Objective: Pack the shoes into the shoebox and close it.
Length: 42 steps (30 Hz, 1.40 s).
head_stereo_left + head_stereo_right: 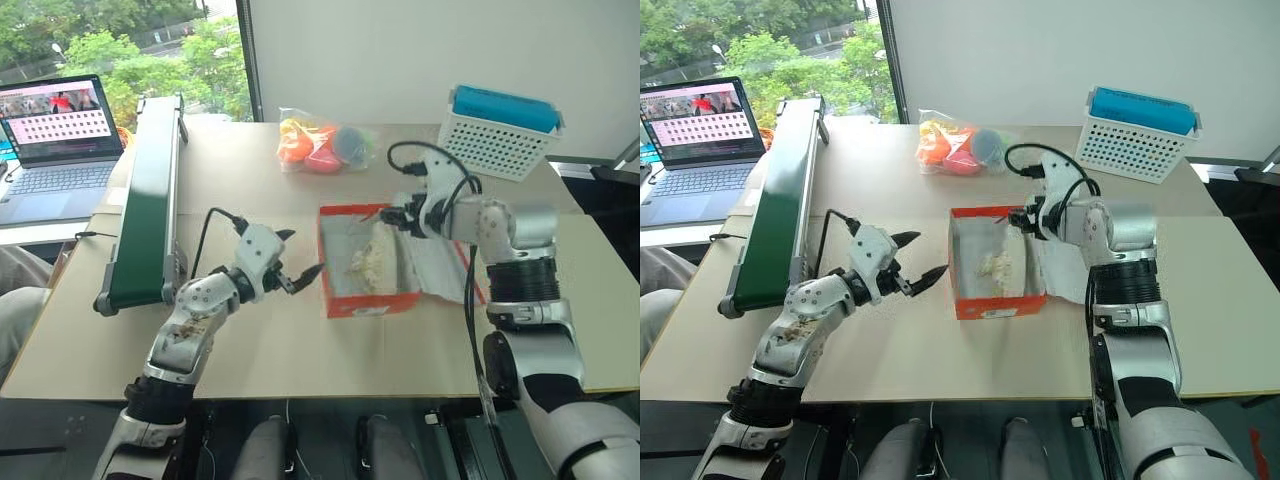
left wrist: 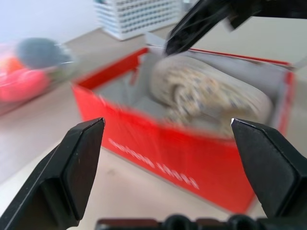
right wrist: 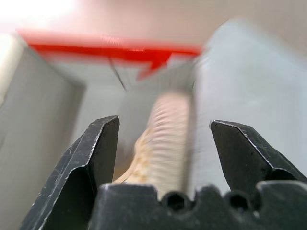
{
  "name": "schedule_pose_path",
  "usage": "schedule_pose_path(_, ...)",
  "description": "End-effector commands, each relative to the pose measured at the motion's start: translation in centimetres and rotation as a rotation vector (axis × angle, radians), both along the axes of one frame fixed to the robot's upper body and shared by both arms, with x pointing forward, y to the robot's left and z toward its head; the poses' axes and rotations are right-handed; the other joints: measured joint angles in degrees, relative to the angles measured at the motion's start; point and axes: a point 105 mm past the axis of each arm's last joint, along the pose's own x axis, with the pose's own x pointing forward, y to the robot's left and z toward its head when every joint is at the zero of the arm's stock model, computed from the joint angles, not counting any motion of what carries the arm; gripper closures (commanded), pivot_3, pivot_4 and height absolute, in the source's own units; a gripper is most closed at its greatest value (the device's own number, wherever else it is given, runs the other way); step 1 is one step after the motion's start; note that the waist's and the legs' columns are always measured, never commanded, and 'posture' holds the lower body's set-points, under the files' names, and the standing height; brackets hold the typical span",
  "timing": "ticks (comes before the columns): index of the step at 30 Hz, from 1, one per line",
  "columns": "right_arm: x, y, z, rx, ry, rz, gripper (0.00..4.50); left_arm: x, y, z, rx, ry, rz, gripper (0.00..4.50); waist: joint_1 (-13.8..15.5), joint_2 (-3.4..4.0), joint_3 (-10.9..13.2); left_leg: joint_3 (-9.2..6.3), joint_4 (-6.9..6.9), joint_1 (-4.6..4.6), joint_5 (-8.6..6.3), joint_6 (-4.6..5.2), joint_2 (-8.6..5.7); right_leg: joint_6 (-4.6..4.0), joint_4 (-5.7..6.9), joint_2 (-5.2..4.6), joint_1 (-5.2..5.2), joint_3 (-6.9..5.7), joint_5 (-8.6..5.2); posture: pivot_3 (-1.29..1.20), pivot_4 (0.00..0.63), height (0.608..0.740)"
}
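Note:
The orange-red shoebox [image 1: 358,303] stands open in the middle of the table, its white-lined lid flap [image 1: 440,265] lying out to the right. A cream dotted shoe [image 1: 368,260] lies inside it. My right gripper [image 1: 390,217] hovers over the box's far right corner, pointing down into it. Its jaws are open, and in the right wrist view the shoe [image 3: 163,139] shows below and between the fingers [image 3: 96,158]. My left gripper [image 1: 303,251] is open just left of the box, level with the middle of its left side, empty. The left wrist view looks across at the box wall [image 2: 158,148].
A long green conveyor [image 1: 150,190] runs along the table's left side, with a laptop [image 1: 55,140] beyond it. A clear bag of colourful things [image 1: 325,145] lies behind the box. A white perforated basket with a blue top [image 1: 500,130] sits at the far right.

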Motion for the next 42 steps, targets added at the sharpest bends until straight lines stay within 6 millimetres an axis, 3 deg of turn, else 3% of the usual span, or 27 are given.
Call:
schedule_pose_path(1,-0.5,0.5,2.9,0.0,-0.117,0.01,0.84,1.6,2.1,2.3,-0.081,-0.079,0.155,0.0,0.0,0.0,0.0,0.0,0.0,0.0,0.0,0.0,0.0,0.0,0.0,0.0,0.0,0.0,0.0,0.0,0.15,0.699)
schedule_pose_path(6,-3.4,4.3,5.9,0.011,-0.359,0.267,0.84,4.6,9.8,4.4,-0.264,-0.103,0.646,0.0,0.1,-0.01,0.0,-0.06,0.01,-0.01,0.01,-0.01,-0.02,0.0,-0.01,0.0,0.02,-0.03,0.0,0.0,0.15,0.699)
schedule_pose_path(9,-8.2,6.5,6.4,-0.066,-0.551,0.55,0.84,4.7,13.2,4.6,-0.294,-0.094,0.838,0.0,0.1,-0.02,0.0,-0.08,-0.11,-0.01,0.0,-0.01,-0.04,0.03,-0.03,0.0,0.04,-0.05,0.0,0.0,0.15,0.699)
schedule_pose_path(12,-11.8,6.9,4.1,-0.08,-0.55,0.737,0.84,4.4,15.4,3.9,-0.268,-0.057,0.968,0.0,0.1,-0.09,0.0,-0.08,-0.11,-0.01,0.0,-0.01,-0.05,0.09,-0.03,-0.02,0.11,-0.08,-0.02,0.0,0.15,0.699)
schedule_pose_path(15,-13.3,6.4,-0.7,-0.234,-0.454,0.833,0.84,4.1,16.8,2.7,-0.218,0.001,1.03,0.0,0.7,-0.19,0.0,-0.16,0.06,0.0,-0.02,0.01,-0.04,0.11,-0.24,-0.05,0.24,-0.21,-0.01,0.0,0.15,0.699)
schedule_pose_path(17,-13.2,6.1,-2.8,-0.287,-0.414,0.829,0.84,4.0,17.4,2.0,-0.186,0.026,1.043,0.0,0.7,-0.22,0.0,-0.18,0.17,0.02,-0.03,0.03,-0.02,0.12,-0.2,-0.05,0.27,-0.21,0.0,0.0,0.15,0.699)
schedule_pose_path(20,-12.2,6.3,-3.1,-0.263,-0.425,0.775,0.84,3.8,17.9,1.8,-0.171,0.03,1.057,0.0,0.6,-0.23,0.0,-0.18,0.14,0.11,0.04,-0.1,0.04,0.11,-0.18,-0.02,0.25,-0.18,0.0,0.0,0.15,0.699)
schedule_pose_path(24,-11.4,7.1,-3.4,-0.217,-0.446,0.732,0.04,3.7,18.7,0.7,-0.126,0.077,1.078,0.0,0.8,-0.32,-0.1,-0.22,-0.08,0.12,0.18,-0.33,0.06,-0.01,-0.15,0.02,0.16,-0.19,0.06,0.0,0.15,0.699)
schedule_pose_path(28,-11.3,7.4,-3.4,-0.182,-0.457,0.704,0.04,3.8,18.4,1.1,-0.103,0.052,1.053,0.0,1.3,-0.37,0.0,-0.16,-0.1,0.1,0.35,-0.62,0.02,-0.02,-0.22,-0.01,0.17,-0.19,0.06,0.0,0.15,0.699)
schedule_pose_path(32,-10.6,7.5,-3.1,-0.161,-0.472,0.655,0.04,3.7,18.7,-0.1,-0.089,0.115,1.079,0.0,1.5,-0.4,-0.1,-0.21,-0.04,0.1,0.17,-0.31,0.01,-0.01,-0.2,-0.03,0.2,-0.21,0.06,0.0,0.15,0.699)
schedule_pose_path(42,-10.6,7.8,-3.3,-0.145,-0.447,0.651,0.04,3.8,18.3,-0.5,-0.064,0.13,1.069,0.0,1.4,-0.41,-0.1,-0.21,-0.06,0.1,0.26,-0.46,0.0,-0.02,-0.17,-0.02,0.18,-0.21,0.07,0.0,0.15,0.699)
